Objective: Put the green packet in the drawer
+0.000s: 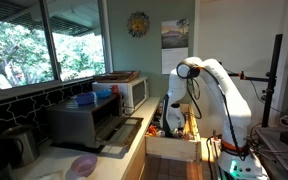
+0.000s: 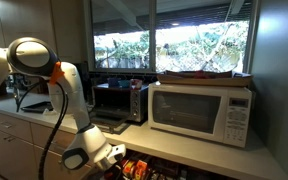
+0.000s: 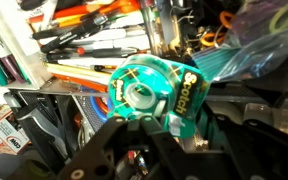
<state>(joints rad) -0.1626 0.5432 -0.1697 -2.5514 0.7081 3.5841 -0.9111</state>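
The green packet (image 3: 149, 88) is a green Scotch tape packet with a roll showing through its clear window. My gripper (image 3: 172, 135) is closing on its lower edge just above the open drawer (image 3: 74, 45), which is crowded with pens, markers and small tools. In both exterior views the white arm bends down over the pulled-out light-wood drawer (image 1: 174, 150) with the gripper (image 1: 174, 124) low over it (image 2: 96, 157). The packet itself is too small to make out in the exterior views.
A dark toaster oven (image 1: 84, 122) with its door open and a white microwave (image 2: 202, 110) stand on the counter beside the drawer. A kettle (image 1: 19, 143) and a pink dish (image 1: 84, 164) sit nearer the window. A crumpled clear plastic bag (image 3: 249, 50) lies in the drawer.
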